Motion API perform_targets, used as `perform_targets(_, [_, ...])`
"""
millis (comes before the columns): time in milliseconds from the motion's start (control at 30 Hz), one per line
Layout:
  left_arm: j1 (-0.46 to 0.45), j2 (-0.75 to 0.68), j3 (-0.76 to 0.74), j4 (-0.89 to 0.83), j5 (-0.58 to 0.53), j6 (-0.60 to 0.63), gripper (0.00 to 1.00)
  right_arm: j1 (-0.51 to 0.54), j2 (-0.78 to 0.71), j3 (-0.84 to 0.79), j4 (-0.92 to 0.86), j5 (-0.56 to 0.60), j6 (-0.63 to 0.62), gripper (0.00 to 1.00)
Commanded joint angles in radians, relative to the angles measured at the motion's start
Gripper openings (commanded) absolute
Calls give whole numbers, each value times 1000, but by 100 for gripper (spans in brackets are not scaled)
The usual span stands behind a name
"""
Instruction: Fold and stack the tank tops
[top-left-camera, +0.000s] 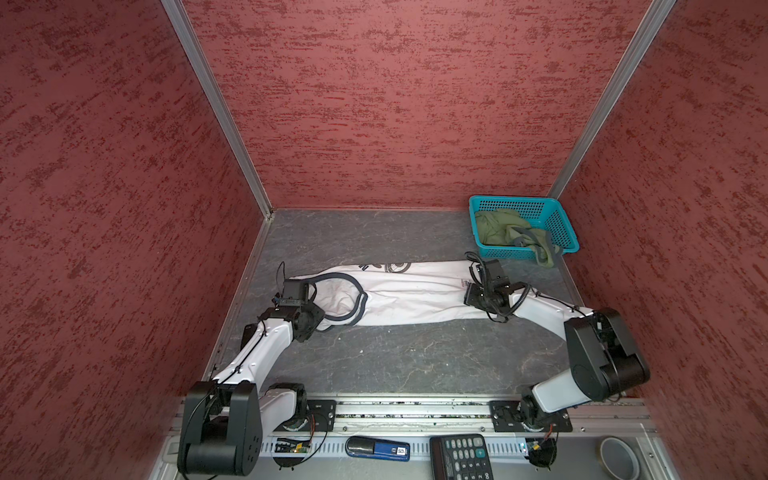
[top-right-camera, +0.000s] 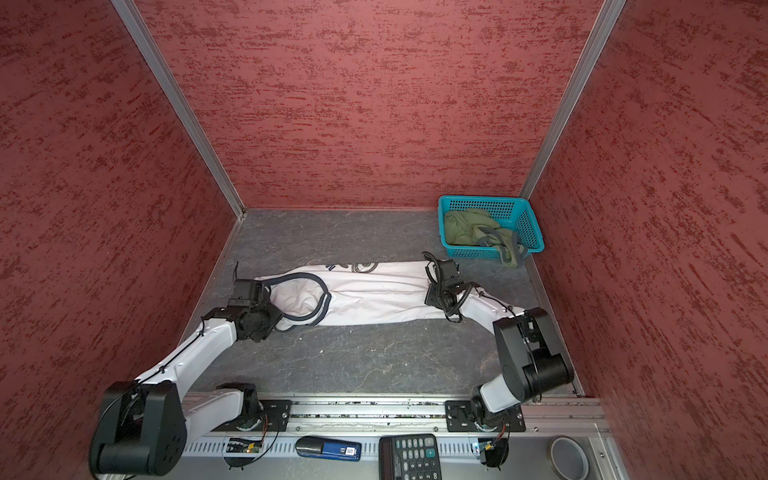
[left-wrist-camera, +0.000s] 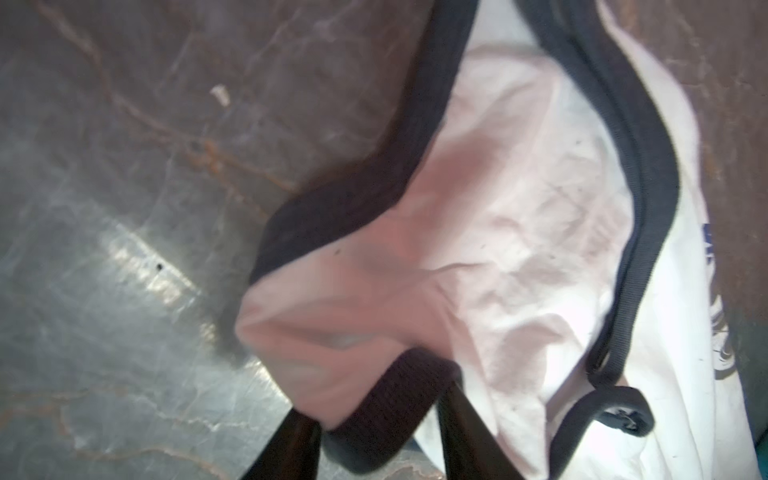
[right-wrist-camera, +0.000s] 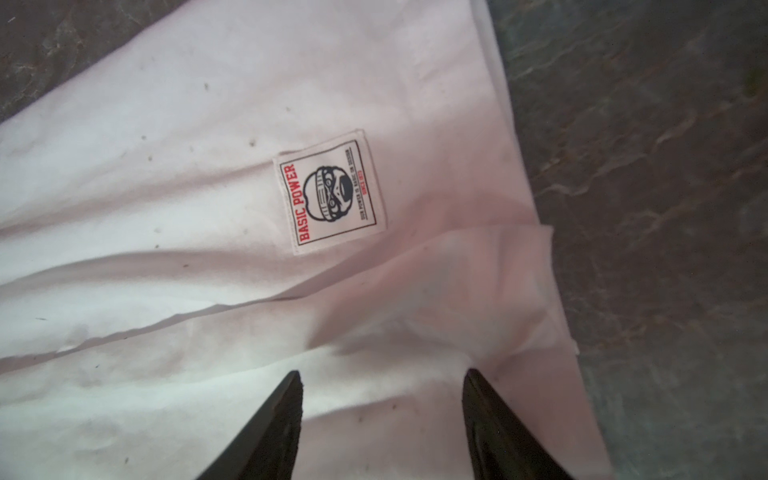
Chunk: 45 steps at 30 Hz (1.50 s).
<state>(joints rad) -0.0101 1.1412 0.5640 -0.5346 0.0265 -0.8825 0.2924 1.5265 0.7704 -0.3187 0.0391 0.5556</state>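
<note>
The white tank top (top-left-camera: 415, 291) (top-right-camera: 374, 295) lies folded into a long strip across the grey table in both top views. Its navy-trimmed straps are at the left and its hem at the right. My left gripper (left-wrist-camera: 378, 403) sits at the strap end (top-left-camera: 316, 301). Both its fingers are closing on a bunch of dark trim and white cloth (left-wrist-camera: 519, 228). My right gripper (right-wrist-camera: 382, 372) stands open low over the hem end (top-left-camera: 471, 297), near a sewn label (right-wrist-camera: 330, 191). The olive green tank top (top-left-camera: 503, 230) lies crumpled in the basket, one part hanging over the front rim.
The teal basket (top-left-camera: 557, 220) (top-right-camera: 528, 224) stands at the back right corner. Red walls close in the table on three sides. Along the front rail lie a calculator (top-left-camera: 461, 457), a blue and black object (top-left-camera: 378, 449) and a tape roll (top-left-camera: 619, 457).
</note>
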Motion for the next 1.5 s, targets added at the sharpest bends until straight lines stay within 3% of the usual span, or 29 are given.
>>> perform_targets(0, [27,38,27,46,25,33,40,-3,19,5,5,44,-6,63])
perform_targets(200, [51,139,42,72,48,52,29,-5,37,20,1,50,-13,63])
perform_targets(433, [123,152,42,62,37,73,18,-6,60,25,-1,66,-14,63])
perform_targets(900, [254,194,125,43,73,154,18,-20,152,53,-27,155,-29,63])
perform_targets(1000, [256,231,155,36,74,175,25,-20,140,56,-18,156,-38,63])
perform_targets(1200, [248,208,181,-10,55,198,54,-20,120,70,-5,115,-48,63])
perform_targets(1467, [133,-41,123,-183,-89,130,72,-19,131,74,2,93,-51,63])
